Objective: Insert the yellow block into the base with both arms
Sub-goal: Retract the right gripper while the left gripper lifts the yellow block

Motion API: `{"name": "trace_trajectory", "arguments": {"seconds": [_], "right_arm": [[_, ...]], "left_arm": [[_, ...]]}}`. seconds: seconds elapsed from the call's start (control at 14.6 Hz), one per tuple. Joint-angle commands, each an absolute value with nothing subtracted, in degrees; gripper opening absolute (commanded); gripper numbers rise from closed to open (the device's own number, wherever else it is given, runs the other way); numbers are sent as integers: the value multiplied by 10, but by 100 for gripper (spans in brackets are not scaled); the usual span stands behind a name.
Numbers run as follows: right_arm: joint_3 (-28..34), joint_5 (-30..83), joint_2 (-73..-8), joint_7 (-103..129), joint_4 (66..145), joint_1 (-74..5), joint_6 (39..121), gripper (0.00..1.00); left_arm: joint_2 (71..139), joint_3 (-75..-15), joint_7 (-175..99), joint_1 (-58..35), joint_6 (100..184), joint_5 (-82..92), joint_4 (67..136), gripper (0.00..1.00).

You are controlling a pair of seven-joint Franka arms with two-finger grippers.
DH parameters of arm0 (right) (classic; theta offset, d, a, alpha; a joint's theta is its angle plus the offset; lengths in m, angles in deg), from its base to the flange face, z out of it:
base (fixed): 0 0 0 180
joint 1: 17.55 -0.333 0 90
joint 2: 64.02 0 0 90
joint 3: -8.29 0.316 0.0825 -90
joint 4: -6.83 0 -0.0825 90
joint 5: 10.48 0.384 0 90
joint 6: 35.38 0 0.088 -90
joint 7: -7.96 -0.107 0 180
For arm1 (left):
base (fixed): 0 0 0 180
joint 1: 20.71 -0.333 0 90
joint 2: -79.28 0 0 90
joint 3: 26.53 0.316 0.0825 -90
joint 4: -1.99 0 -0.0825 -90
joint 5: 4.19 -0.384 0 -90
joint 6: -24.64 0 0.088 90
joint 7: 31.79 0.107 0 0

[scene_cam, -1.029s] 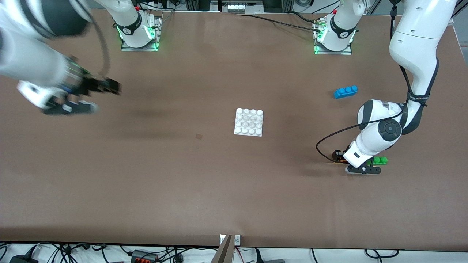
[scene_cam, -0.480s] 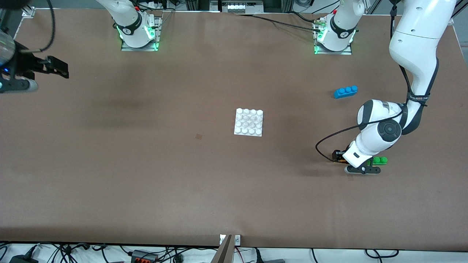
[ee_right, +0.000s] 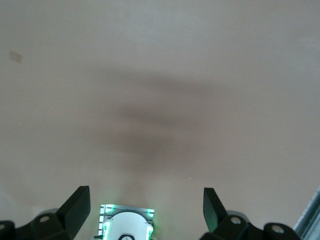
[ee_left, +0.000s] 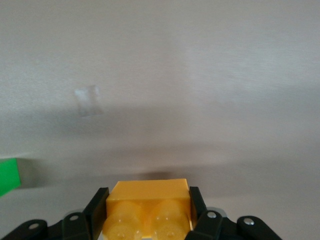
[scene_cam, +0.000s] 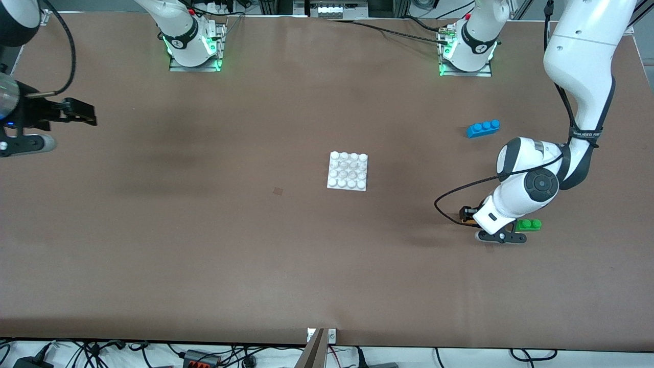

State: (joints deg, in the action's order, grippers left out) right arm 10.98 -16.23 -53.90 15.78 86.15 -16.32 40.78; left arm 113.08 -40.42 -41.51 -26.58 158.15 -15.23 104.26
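The yellow block (ee_left: 148, 197) sits between the fingers (ee_left: 98, 204) of my left gripper (ee_left: 148, 210), which is shut on it. In the front view that gripper (scene_cam: 466, 216) is low over the table toward the left arm's end, close beside a green brick (scene_cam: 529, 224), and only an orange sliver of the block (scene_cam: 464, 221) shows. The base (scene_cam: 348, 171), a white studded plate, lies flat mid-table, well apart from both grippers. My right gripper (scene_cam: 84, 114) hangs open and holds nothing at the right arm's end of the table; its wrist view shows the gripper (ee_right: 145, 205) over bare tabletop.
A blue three-stud brick (scene_cam: 483, 128) lies farther from the front camera than the left gripper. The green brick's corner (ee_left: 7, 176) shows in the left wrist view. The arm bases (scene_cam: 193, 46) (scene_cam: 467, 48) stand along the table's top edge.
The right arm has swung outward toward its end of the table, its gripper still open. The left gripper has finished shutting on the yellow block and shifted slightly toward the base.
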Motion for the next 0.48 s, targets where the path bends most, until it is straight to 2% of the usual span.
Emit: {"name": "trace_trajectory", "arguments": {"seconds": [0.0,0.21,0.41], "right_arm": [[107,-165,-536,162,854,-130,400,100],[107,-162,-537,35,844,-139,405,100],[111,-162,-543,-82,802,-144,409,100]], "left_arm": [[1114,-443,-430,-264,1510,-157,1003,60],[1118,-496,-484,-253,1452,-157,958,59],[1119,-505,-536,-206,1449,-156,955,58]]}}
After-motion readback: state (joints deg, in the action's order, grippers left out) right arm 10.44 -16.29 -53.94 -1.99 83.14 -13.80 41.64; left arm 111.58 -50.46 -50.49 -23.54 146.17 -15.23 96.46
